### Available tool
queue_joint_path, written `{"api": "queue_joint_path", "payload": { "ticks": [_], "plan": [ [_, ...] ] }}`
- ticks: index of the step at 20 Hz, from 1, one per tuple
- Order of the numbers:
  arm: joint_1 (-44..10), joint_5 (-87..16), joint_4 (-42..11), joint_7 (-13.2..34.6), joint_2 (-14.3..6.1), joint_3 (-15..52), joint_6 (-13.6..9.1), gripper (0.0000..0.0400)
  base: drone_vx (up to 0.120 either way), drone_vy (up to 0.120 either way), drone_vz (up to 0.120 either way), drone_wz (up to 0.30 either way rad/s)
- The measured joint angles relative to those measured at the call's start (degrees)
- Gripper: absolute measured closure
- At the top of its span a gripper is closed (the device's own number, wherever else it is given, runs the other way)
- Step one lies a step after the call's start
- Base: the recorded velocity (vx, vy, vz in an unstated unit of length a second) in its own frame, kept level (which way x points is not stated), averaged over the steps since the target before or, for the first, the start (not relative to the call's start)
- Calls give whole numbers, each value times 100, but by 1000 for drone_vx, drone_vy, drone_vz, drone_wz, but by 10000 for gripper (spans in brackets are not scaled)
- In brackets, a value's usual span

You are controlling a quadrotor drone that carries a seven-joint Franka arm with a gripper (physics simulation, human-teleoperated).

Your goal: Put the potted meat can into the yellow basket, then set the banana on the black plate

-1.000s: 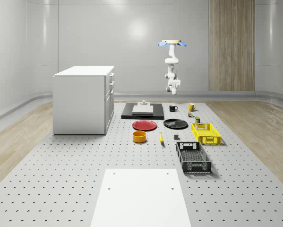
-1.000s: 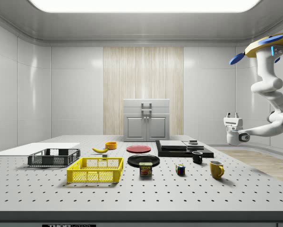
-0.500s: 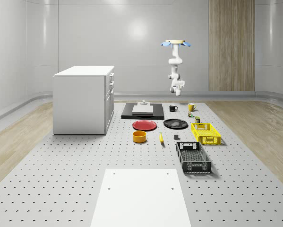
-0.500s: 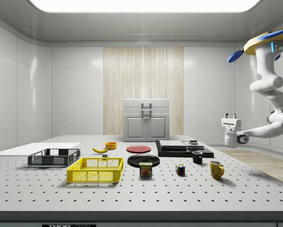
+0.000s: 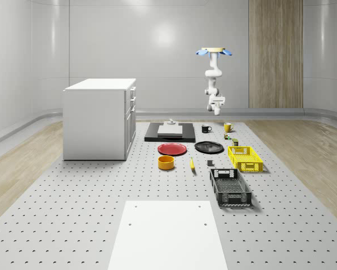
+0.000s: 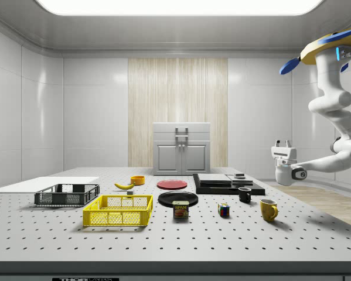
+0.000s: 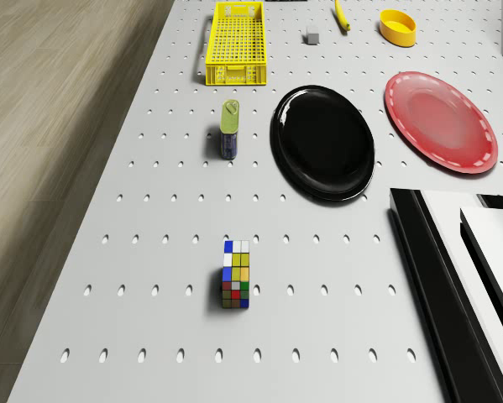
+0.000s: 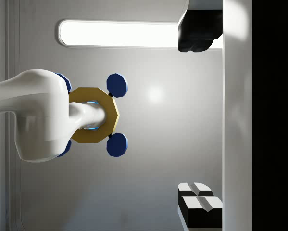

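White pincer (image 6: pixel 283 144) points upward, fingers apart and empty, because the drone (image 6: pixel 330 50) hovers short of the small blue-labelled potted meat can (image 6: pixel 180 209).

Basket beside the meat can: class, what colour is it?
Yellow. The basket shows best in the drone view.

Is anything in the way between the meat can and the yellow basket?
Nothing visible. The meat can stands upright on the table, apart from the yellow basket, with only bare tabletop between them. The black plate lies beside the can, off that path. The end effector hangs in the air, away from both.
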Motion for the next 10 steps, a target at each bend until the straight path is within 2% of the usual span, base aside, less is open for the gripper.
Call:
{"api": "queue_joint_path", "payload": {
  "ticks": [8, 10],
  "plan": [
    [-10, -35, -23, 3, -24, 27, 34, 0, 120, 120, 0, 0],
    [-15, -54, -29, 6, -30, 41, 43, 0, 120, 0, 0, 0]
  ]
}}
